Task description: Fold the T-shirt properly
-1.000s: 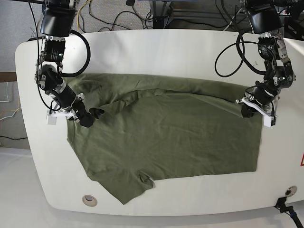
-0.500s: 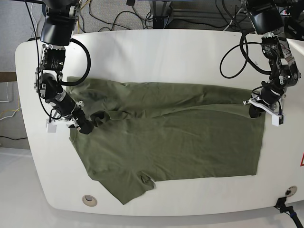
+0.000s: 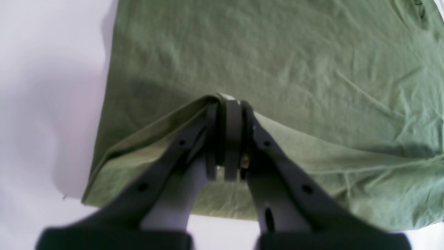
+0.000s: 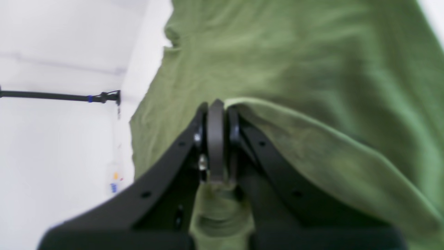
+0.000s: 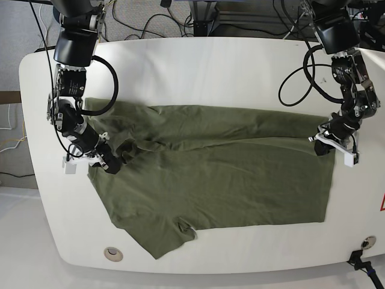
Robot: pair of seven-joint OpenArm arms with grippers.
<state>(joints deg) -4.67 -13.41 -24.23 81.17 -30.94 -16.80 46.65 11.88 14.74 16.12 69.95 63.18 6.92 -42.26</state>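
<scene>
Two pincers are clamped on the T-shirt (image 5: 210, 174), which lies spread across the white table (image 5: 198, 66), its far edge doubled toward you. You're mid-fold: left gripper (image 5: 322, 147) pinches the right end of that edge, right gripper (image 5: 114, 164) the left end. Next, let go with the right gripper, then move both arms back toward the table's far edge.

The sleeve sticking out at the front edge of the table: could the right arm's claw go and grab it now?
Probably not right away. The right claw is shut on a fold of the T-shirt, so it would have to let go first. The sleeve lies flat with nothing on it, so the way looks free.
</scene>
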